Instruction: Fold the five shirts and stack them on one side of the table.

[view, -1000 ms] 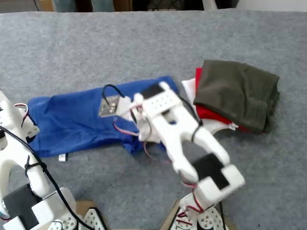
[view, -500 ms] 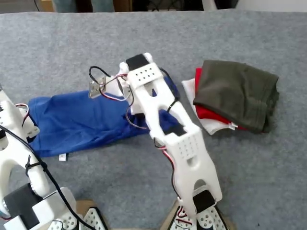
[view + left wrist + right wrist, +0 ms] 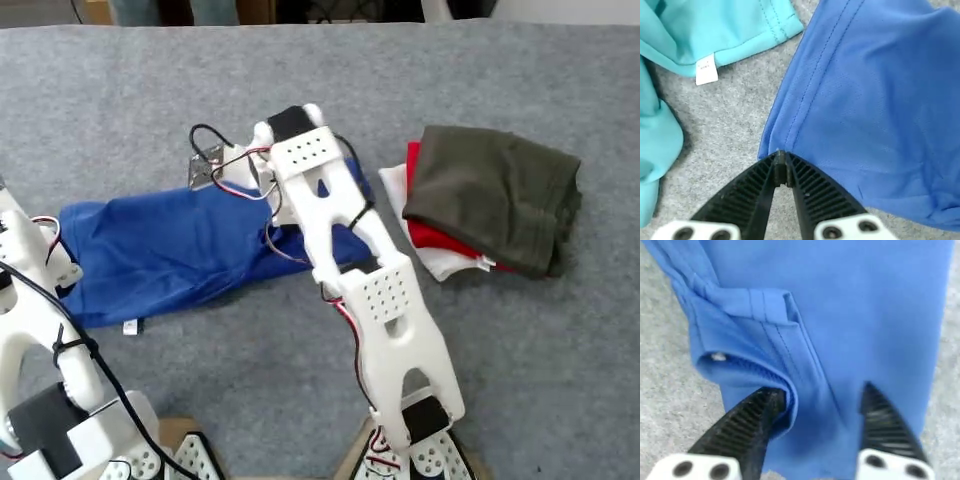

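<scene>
Blue shirt (image 3: 160,250) lies partly folded across the middle of the grey table (image 3: 150,90), long side running left-right. We see the right arm (image 3: 385,300) stretched out over its right half, wrist above the shirt's far edge. In the wrist view the right end effector (image 3: 821,392) is held apart, w/ blue fabric btw the two fingers. One finger (image 3: 752,427) sits against a folded hem, the other over plain cloth. We can't tell if the tips press on the fabric.

Left end effector (image 3: 781,162) is closed tight, empty, its tips just over an edge of the blue shirt. Near that spot a teal shirt (image 3: 715,25) lies on the table w/ a small white tag (image 3: 706,70) at its hem; bare table shows btw teal & blue. Left arm (image 3: 35,330) stands at the table's near left corner, by the blue shirt's left end.

To the right, just beside the blue shirt's right end, we see 3 folded shirts stacked. Olive shirt (image 3: 495,190) is on top, red shirt (image 3: 430,238) under it, white shirt (image 3: 445,265) at the bottom, edges poking out.
</scene>
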